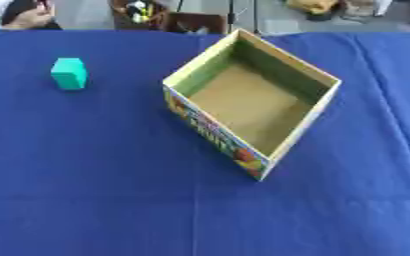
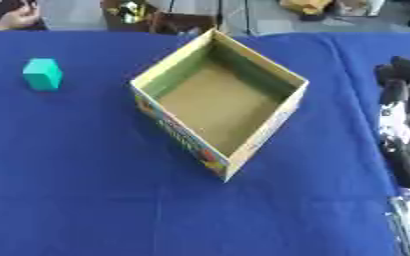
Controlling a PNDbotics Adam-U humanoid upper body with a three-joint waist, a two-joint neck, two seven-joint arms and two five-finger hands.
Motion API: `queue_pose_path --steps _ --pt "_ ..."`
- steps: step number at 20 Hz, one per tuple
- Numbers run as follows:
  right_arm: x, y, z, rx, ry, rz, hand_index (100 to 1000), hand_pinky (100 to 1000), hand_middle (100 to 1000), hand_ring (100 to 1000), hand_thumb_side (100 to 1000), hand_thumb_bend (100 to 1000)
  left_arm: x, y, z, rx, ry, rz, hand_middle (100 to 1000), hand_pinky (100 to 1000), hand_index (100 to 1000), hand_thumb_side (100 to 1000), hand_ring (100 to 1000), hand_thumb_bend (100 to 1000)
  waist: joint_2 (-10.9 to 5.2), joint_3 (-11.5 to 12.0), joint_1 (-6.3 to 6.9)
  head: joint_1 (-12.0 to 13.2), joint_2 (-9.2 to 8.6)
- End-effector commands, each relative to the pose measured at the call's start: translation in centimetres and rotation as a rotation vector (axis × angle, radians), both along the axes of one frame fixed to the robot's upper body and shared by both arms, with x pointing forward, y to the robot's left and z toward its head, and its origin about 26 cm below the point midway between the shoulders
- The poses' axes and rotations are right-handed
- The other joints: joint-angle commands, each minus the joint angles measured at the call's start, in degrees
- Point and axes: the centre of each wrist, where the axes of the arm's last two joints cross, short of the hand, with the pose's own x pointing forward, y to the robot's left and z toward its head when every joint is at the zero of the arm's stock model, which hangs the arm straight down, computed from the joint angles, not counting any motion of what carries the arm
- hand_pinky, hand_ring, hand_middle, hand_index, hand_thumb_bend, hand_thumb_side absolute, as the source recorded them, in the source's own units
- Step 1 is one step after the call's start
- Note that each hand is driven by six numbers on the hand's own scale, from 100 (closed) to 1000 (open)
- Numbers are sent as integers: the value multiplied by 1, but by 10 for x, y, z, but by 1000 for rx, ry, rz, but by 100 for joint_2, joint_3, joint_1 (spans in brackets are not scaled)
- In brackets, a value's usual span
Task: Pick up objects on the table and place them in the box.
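One lone object out on the blue desk (image 1: 86, 190): a teal block (image 1: 68, 73), roughly a cube, sitting flat on one face. It sits far across the desk from the right hand (image 2: 401, 125), well off to that hand's left, with the open box (image 1: 252, 100) lying between the two. The block touches nothing but the cloth.

The box rests turned diamond-wise, one corner aimed at the near edge and the opposite corner at the far edge, its longer side running from near-right to far-left. Plain brown floor inside, greenish inner walls, bright printed panels on the outside face nearest the camera. Nothing shows inside it.

The right hand comes in along the right edge of the right eye view, black and silver, stretched lengthwise with its dark fingers (image 2: 408, 67) toward the far side. It holds nothing; the fingers look straight rather than curled, though the blur there makes that hard to be sure of. It hangs well apart from the box's right wall.
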Motion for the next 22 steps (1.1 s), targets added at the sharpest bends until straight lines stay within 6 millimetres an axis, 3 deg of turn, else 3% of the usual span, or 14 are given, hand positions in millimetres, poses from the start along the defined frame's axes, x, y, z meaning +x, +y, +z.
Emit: queue_pose_path --steps 1,7,11,17,22 --pt "-2 0 8 -10 -24 5 794 815 640 795 566 100 -3 2 10 10 -30 4 539 278 743 928 431 100 -87 11 17 -3 -53" --pt "-2 0 8 -9 -24 6 794 816 640 795 566 100 -3 2 9 9 -28 4 548 274 744 928 406 100 -86 13 15 -7 -62" --pt "-2 0 8 -11 -23 7 794 816 640 795 566 100 -3 4 11 26 -28 10 601 288 780 943 432 100 -94 12 19 -14 -33" --pt "-2 -1 7 -16 -22 6 794 816 639 795 567 100 -2 11 31 115 -43 52 694 327 853 973 482 100 -103 -2 46 -34 200" --pt "-2 -1 7 -23 -21 5 794 817 638 794 570 100 1 23 46 212 -32 114 747 372 899 983 526 100 -79 -28 66 -38 263"
